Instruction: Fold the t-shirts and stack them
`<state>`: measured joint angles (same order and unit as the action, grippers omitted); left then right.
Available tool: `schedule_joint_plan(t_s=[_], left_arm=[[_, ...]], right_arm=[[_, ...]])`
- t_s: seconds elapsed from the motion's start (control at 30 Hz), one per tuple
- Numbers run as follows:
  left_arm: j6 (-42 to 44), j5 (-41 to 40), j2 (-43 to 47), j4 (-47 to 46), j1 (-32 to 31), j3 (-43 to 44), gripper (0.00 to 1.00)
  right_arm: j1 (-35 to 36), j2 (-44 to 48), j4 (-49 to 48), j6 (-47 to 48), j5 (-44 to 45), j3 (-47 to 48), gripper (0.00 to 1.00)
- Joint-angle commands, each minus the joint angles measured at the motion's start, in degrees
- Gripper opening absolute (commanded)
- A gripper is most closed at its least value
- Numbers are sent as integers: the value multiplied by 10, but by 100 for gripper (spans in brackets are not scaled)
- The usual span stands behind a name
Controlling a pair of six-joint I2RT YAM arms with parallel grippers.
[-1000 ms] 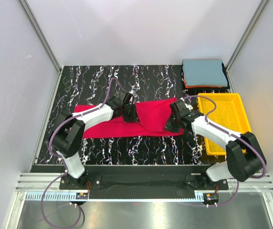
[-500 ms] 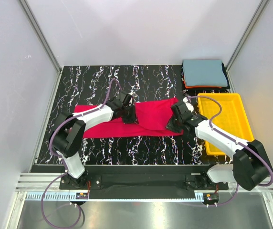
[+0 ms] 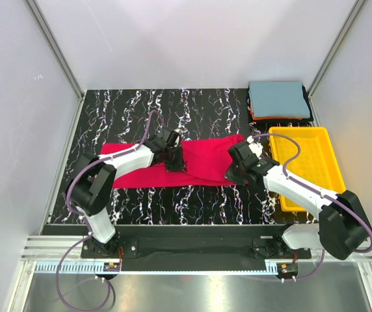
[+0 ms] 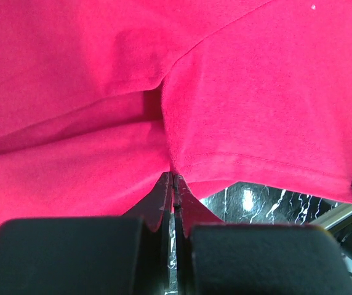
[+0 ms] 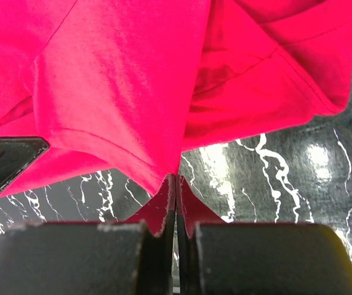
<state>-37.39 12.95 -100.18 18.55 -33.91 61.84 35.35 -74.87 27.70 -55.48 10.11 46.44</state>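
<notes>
The dark marbled table [image 3: 140,110] carries the red t-shirt [image 3: 202,156]. It lies as a long band across the middle of the overhead frame, partly doubled over on itself.

The main risk, as I judge it, is an uneven fold. The two pinch points sit at different places on the cloth, so if one arm travels faster or further, the hem will skew and the layers bunch. Each grip takes only a thin edge of fabric, so a sharp pull could slip the hem free and drop that side. The shirt's right end lies near the yellow tray [image 3: 306,140] at centre right, and a wide swing there could drag cloth over its rim. The folded stack [image 3: 278,101] in the upper right corner, grey-blue on top, is well apart and looks safe.

The left arm [image 3: 131,158] reaches from lower left toward the centre, low over the shirt. The right arm [image 3: 296,185] reaches from lower right, angled leftward. The left end effector [image 3: 176,159] is pressed together on a red hem near the band's middle. The right end effector [image 3: 233,172] pinches the shirt's lower right edge in the same way, with the table showing beneath.
</notes>
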Motion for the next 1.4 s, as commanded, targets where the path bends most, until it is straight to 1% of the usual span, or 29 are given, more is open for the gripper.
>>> schedule_joint_plan(t_s=[0.0, 0.27, 0.4, 0.63, 0.73, 0.8, 1.03, 1.37], left_arm=[[-1, -12, 45, -9, -2, -5, 0], [-1, -9, 34, -4, -2, 1, 0], [0, -14, 30, -5, -2, -3, 0], [-1, -10, 28, -3, -2, -4, 0], [-2, -11, 29, 8, -2, 2, 0], [-4, -12, 27, 14, -2, 5, 0], [-25, -12, 17, 18, -1, 4, 0], [-44, 10, -18, 25, 5, 38, 0]], right_arm=[[12, 28, 16, -21, 31, 4, 0], [33, 22, 18, -39, 34, 16, 0], [51, 25, 18, -71, 56, 7, 0], [67, 19, 18, -82, 78, 5, 0], [67, 5, 19, -60, 104, 1, 0], [65, -11, 20, -28, 111, 7, 0], [48, -59, 18, 9, 98, 30, 0], [-2, -83, -2, 81, 62, 58, 0]])
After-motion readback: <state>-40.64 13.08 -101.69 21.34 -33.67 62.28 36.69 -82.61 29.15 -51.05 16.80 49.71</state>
